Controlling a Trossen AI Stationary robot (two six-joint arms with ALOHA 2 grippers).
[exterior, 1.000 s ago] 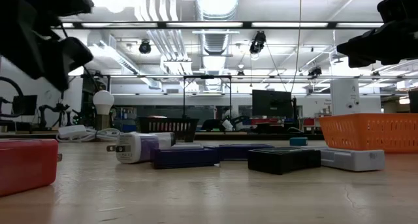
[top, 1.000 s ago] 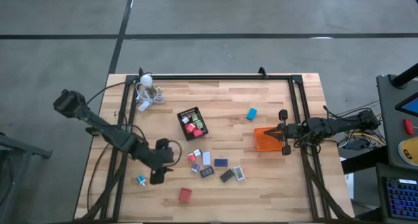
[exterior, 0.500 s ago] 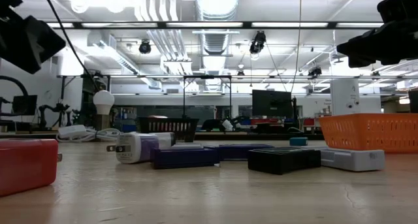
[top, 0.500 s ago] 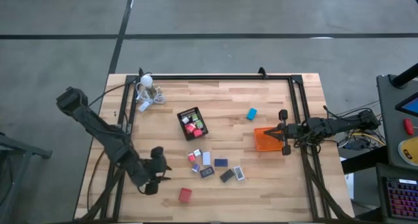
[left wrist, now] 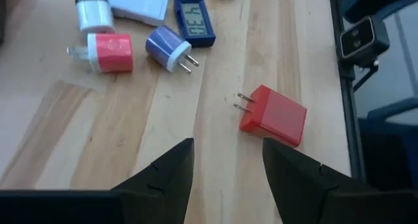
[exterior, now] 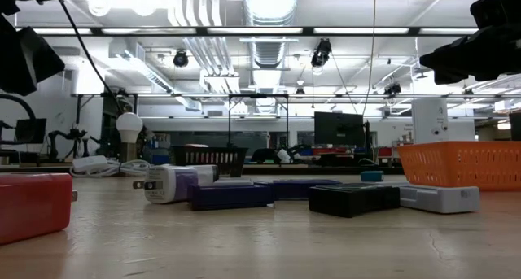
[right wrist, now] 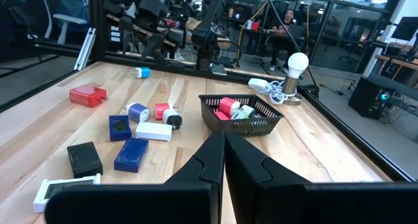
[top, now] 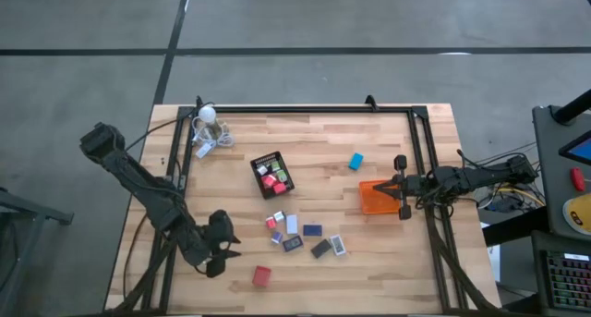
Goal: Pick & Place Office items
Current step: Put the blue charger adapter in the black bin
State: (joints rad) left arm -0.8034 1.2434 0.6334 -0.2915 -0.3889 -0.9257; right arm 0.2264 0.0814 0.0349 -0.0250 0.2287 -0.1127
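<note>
Left gripper [left wrist: 227, 162] part open and empty, red plug [left wrist: 274, 115] just ahead; could easily nudge it sideways coming in off-centre.

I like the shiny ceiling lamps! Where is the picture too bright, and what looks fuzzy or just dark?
In the low view the ceiling lights glare to plain white, the red block up close looks soft, and the arms are dark shapes against the brightness. In the left wrist view the red charger is crisp, while the left pincer shows as a dark silhouette.
</note>
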